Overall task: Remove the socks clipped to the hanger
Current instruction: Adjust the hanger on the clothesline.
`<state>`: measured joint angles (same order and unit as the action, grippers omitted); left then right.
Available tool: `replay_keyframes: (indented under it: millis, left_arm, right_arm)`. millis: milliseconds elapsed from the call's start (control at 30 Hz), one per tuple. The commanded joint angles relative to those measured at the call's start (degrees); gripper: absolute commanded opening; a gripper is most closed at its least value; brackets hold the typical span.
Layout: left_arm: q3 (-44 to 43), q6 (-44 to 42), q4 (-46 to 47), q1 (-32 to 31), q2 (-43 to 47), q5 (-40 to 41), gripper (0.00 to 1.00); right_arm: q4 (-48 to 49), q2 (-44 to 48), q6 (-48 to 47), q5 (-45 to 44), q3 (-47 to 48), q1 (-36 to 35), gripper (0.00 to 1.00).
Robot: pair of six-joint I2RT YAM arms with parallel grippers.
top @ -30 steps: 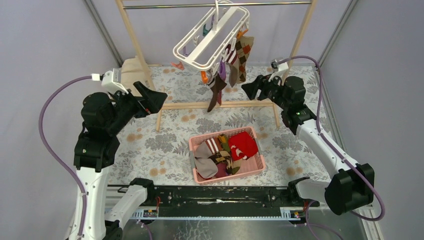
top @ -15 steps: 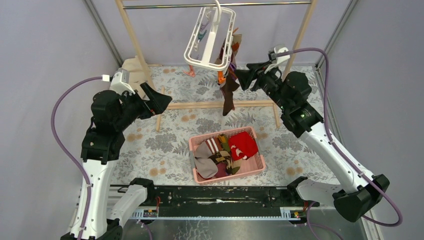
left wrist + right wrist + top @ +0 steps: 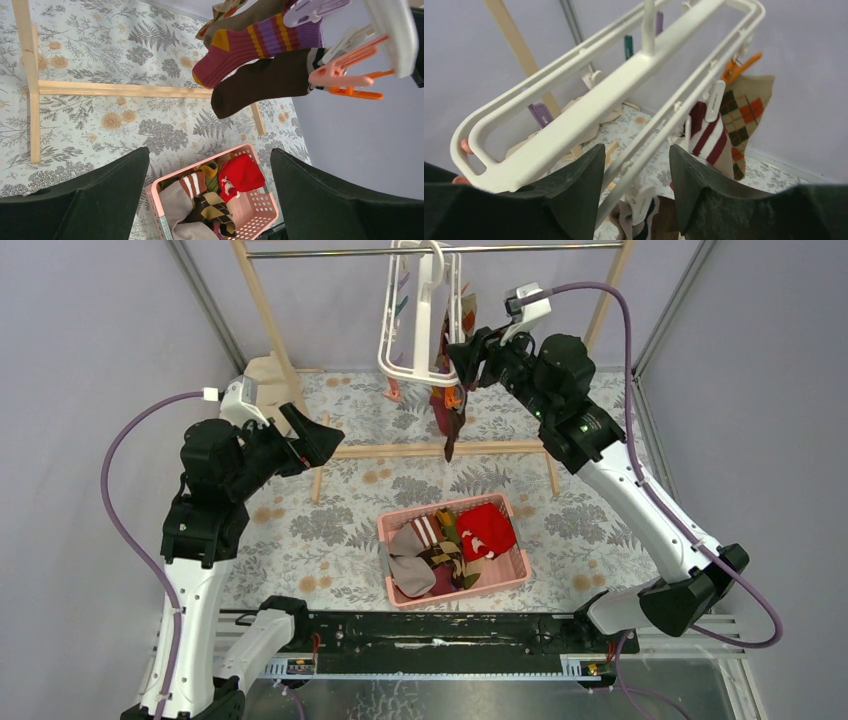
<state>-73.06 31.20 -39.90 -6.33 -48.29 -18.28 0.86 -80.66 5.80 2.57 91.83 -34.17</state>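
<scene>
Overhead view is bright, with soft, even light from above and only faint shadows under the pink plastic lattice basket [image 3: 480,587]. Dull sheen on the grey metal strip [image 3: 450,695] by my bases. In the wrist views, my black left fingers [image 3: 100,200] and black right fingers [image 3: 574,195] sit close to the lens and look soft. The white plastic multi-bar hanger [image 3: 589,115] is slightly blurred.

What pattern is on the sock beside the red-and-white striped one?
The sock is beige argyle with orange and dark diamonds; clearest in right wrist view.
</scene>
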Motion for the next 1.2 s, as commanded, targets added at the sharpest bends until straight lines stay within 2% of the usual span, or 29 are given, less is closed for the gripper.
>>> replay_keyframes:
  millis: [0,167,267,400,500,600,900,1167]
  left_arm:
    - [-2.4,-0.4,2.2,-0.2,0.5,-1.7,0.99]
    - [-2.3,-1.2,1.6,-0.2,0.7,-1.2,0.99]
    - [-2.0,-1.2,1.6,-0.2,0.7,-1.2,0.99]
    - [-2.1,-1.3,1.6,-0.2,0.9,-1.1,0.99]
    - [-2.4,-1.4,1.3,-0.1,1.0,-1.0,0.99]
    - [-2.7,-1.7,0.7,-0.2,1.2,-0.9,0.99]
    - [-3.8,-3.7,-2.2,-0.1,2.4,0.6,0.99]
    - [-2.9,-5.1,-3.2,-0.2,3.4,1.6,0.99]
  right_arm:
    - [2.0,3.7,0.0,-7.0,-1.8,-1.4,0.56]
    - [7.8,10.5,1.3,-8.7,-7.5,-1.4,0.60]
    - [7.6,12.1,1.9,-8.8,-7.1,-1.4,0.62]
    - [3.1,11.6,2.0,-18.5,-4.2,-1.2,0.55]
    - [-2.2,8.3,0.6,-23.3,0.3,-0.9,0.48]
    - [-7.3,3.7,0.1,-23.4,6.1,-0.4,0.42]
    - [-25.0,-8.5,3.6,-17.6,24.5,-0.9,0.39]
    - [-32.2,-13.4,4.3,-18.1,30.3,-3.7,0.41]
